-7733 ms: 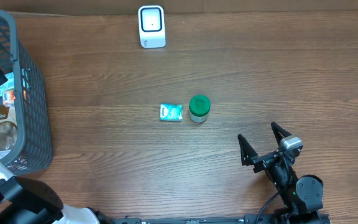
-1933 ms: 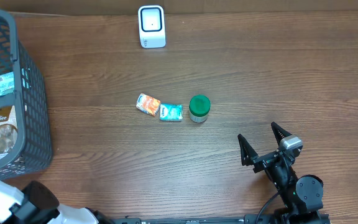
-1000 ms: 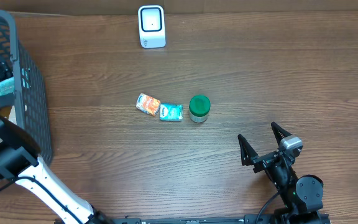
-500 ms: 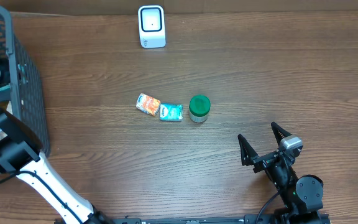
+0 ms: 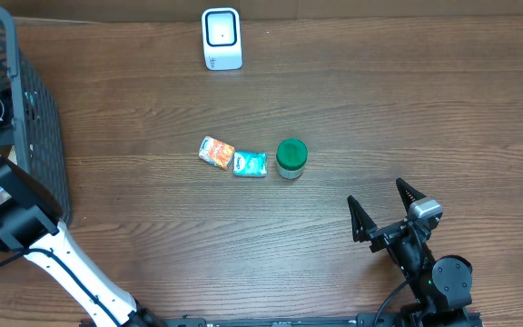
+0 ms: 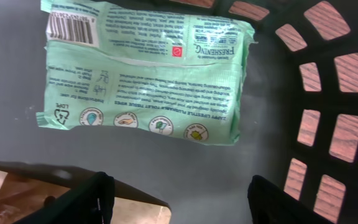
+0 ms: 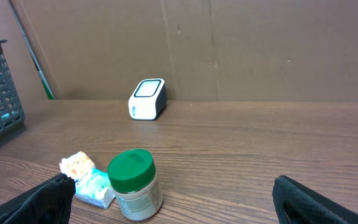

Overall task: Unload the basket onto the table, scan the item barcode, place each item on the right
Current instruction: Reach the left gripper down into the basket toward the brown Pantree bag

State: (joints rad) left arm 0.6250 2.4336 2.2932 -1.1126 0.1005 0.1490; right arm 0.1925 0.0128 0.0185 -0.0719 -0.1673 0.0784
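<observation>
Overhead: right gripper [image 5: 377, 193] well right of dark grey plastic mesh basket [image 5: 42, 145]. Left wrist: pale green plastic wipes pack [image 6: 145, 74] flat on basket floor, barcode [image 6: 73, 28] up; left gripper [image 6: 180, 183] inside basket, spread, empty. Right wrist: jaws wide, empty.

Wooden table [image 5: 379, 100]: white scanner [image 5: 222, 38], orange packet [image 5: 216, 152], teal packet [image 5: 250, 163], green-lidded jar [image 5: 291, 157], grey basket [image 5: 39, 118].
</observation>
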